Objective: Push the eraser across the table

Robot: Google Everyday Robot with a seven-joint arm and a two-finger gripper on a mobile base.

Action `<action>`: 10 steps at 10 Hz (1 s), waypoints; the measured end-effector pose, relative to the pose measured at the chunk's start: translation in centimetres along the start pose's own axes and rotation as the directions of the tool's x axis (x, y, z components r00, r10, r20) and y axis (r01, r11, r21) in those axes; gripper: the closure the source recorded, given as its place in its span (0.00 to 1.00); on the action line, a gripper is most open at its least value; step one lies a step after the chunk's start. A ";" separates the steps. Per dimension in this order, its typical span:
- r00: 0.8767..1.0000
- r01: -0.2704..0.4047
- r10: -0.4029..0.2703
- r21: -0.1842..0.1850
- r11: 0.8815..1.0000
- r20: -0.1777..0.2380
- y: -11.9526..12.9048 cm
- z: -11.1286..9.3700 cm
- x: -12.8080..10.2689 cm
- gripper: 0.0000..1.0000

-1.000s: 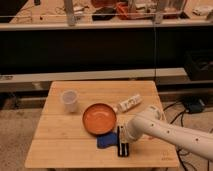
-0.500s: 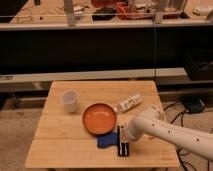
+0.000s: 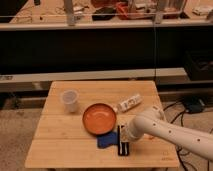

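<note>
The eraser [image 3: 123,142], a long narrow black block with pale stripes, lies lengthwise on the light wooden table [image 3: 65,152], just right of a small blue pad [image 3: 106,141]. My gripper [image 3: 125,135] comes in from the right on a white arm and sits right over the eraser's far end, shut. Whether it touches the eraser I cannot tell.
An orange bowl [image 3: 99,119] stands in the middle of the table, just behind the eraser. A clear plastic cup [image 3: 69,100] is at the back left. A white bottle [image 3: 129,103] lies on its side at the back right. Dark shelving runs behind the table.
</note>
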 end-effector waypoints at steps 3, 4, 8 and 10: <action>1.000 -0.006 0.006 0.005 1.000 0.007 -0.2 0.0 0.2 1.00; 1.000 -0.006 0.006 0.005 1.000 0.006 -0.2 0.0 0.2 1.00; 1.000 -0.015 0.015 0.012 1.000 0.019 -0.3 0.0 0.4 1.00; 1.000 -0.015 0.015 0.012 1.000 0.020 -0.3 -0.1 0.4 1.00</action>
